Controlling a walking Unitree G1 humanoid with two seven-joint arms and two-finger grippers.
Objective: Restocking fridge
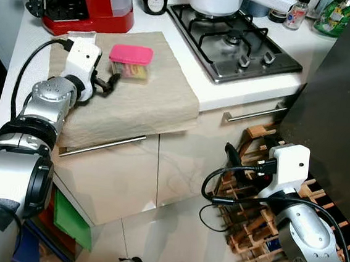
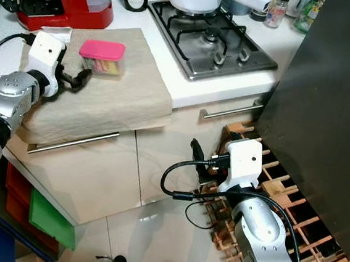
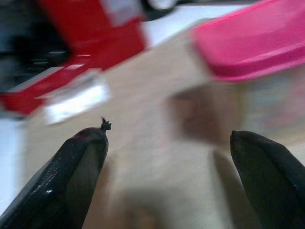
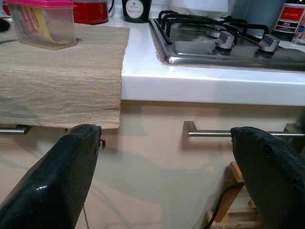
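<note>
On the beige mat [image 1: 146,103], the left gripper [image 1: 109,82], released, nears a pink-lidded container [image 1: 130,63]; no label legible.

Left end effector [image 1: 109,82] open, right end effector [image 4: 162,176] open, lowered

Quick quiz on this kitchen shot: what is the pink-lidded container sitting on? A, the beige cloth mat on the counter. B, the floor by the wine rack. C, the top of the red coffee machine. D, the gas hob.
A: the pink-lidded container rests on the beige cloth mat spread over the counter, just ahead of the left gripper, whose fingers are spread apart short of it.
</note>
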